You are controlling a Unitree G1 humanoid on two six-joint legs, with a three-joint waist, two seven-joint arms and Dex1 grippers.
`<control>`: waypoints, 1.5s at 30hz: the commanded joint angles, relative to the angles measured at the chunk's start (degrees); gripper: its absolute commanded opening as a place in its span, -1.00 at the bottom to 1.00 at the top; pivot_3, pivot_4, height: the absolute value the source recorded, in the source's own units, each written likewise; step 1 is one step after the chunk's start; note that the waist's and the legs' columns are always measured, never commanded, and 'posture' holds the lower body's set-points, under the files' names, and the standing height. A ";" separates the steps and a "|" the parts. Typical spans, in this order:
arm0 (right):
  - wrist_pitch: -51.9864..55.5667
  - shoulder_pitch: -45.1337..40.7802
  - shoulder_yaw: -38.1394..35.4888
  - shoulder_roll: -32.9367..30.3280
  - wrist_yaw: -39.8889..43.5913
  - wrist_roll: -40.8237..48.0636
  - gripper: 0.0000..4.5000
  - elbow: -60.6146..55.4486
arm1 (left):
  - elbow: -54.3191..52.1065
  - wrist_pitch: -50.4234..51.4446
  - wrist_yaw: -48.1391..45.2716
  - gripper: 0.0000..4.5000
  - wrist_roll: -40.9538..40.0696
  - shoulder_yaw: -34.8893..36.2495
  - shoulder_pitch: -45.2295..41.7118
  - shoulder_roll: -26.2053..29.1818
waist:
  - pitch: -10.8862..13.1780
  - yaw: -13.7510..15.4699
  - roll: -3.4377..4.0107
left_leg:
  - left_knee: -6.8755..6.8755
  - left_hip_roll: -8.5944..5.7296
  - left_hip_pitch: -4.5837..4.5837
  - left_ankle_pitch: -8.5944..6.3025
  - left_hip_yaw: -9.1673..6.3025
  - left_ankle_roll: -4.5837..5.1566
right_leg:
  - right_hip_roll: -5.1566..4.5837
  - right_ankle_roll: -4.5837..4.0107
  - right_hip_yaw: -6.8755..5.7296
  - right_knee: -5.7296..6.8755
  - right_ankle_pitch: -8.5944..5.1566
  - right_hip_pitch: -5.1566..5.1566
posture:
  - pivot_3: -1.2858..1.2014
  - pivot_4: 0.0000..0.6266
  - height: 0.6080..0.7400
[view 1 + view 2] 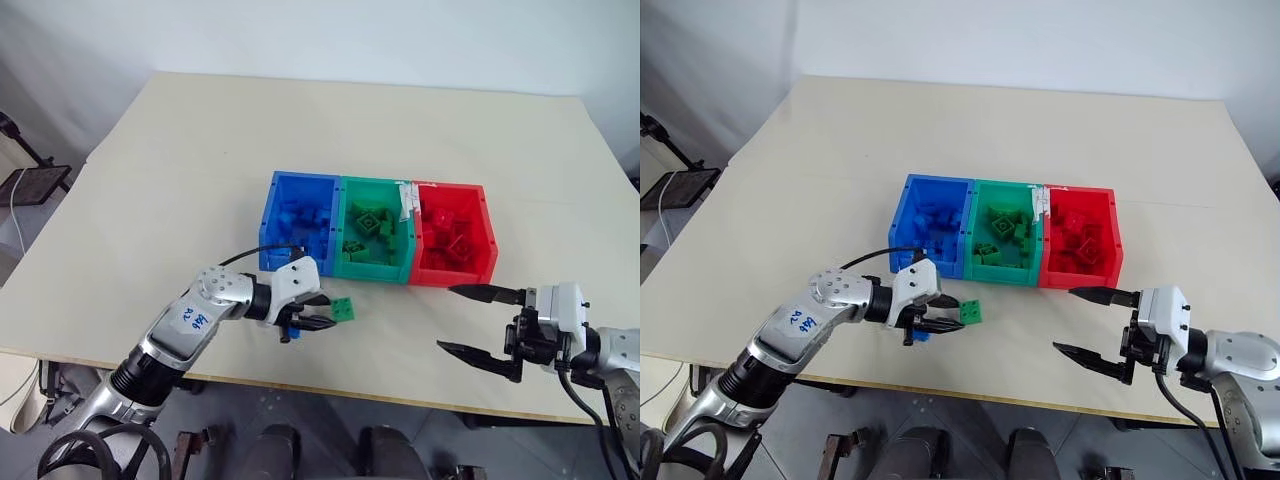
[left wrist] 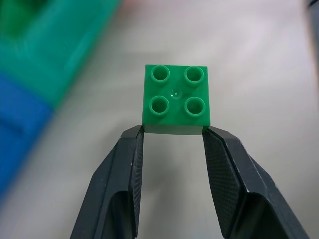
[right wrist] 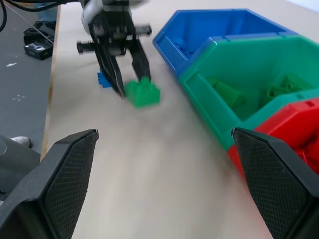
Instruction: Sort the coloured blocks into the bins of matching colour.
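Observation:
A green block (image 1: 344,309) with four studs is held just off the table in front of the blue bin (image 1: 275,215) and the green bin (image 1: 343,225). My left gripper (image 1: 328,312) is shut on its near edge, one fingertip pressed against each side (image 2: 172,132). A small blue block (image 1: 285,335) lies on the table right under that gripper. The red bin (image 1: 487,235) is joined on the right. Each bin holds several blocks of its own colour. My right gripper (image 1: 470,320) hangs open and holds nothing, in front of the red bin and just above the table's near edge.
The three bins stand in a row at the middle of the beige table (image 1: 200,170). The table's front edge (image 1: 300,385) runs just below both grippers. A strip of white tape (image 1: 406,200) sticks to the wall between the green and red bins.

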 commanded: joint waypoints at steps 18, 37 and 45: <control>-1.24 0.94 -5.24 3.41 -8.60 0.19 1.00 -1.27 | 32.94 -20.58 3.86 0.37 2.40 10.14 -22.28 -15.94 | 0.09 -0.23 -0.15 | -0.04 -0.05 -0.13 0.08 0.26 0.13 | 0.02 0.27 0.00 0.12 0.14 -0.18 | 0.03 -0.52 1.00; -3.87 -15.74 5.92 3.28 1.69 -2.21 1.00 11.01 | -0.79 -17.34 -8.24 0.99 -14.42 38.49 28.05 9.98 | 0.07 -1.33 -0.12 | 0.01 0.00 0.01 0.07 0.09 0.12 | -0.19 0.20 0.25 -0.06 0.12 -0.03 | 0.03 -0.52 1.00; -5.02 -17.05 8.03 2.43 6.88 -2.43 1.00 13.67 | 2.76 -22.07 -5.53 0.99 -13.18 44.63 35.78 9.71 | 0.07 -1.17 -0.11 | -0.04 -0.01 -0.03 0.05 -0.10 0.08 | -0.29 0.11 0.33 -0.12 0.08 0.00 | 0.03 -0.52 1.00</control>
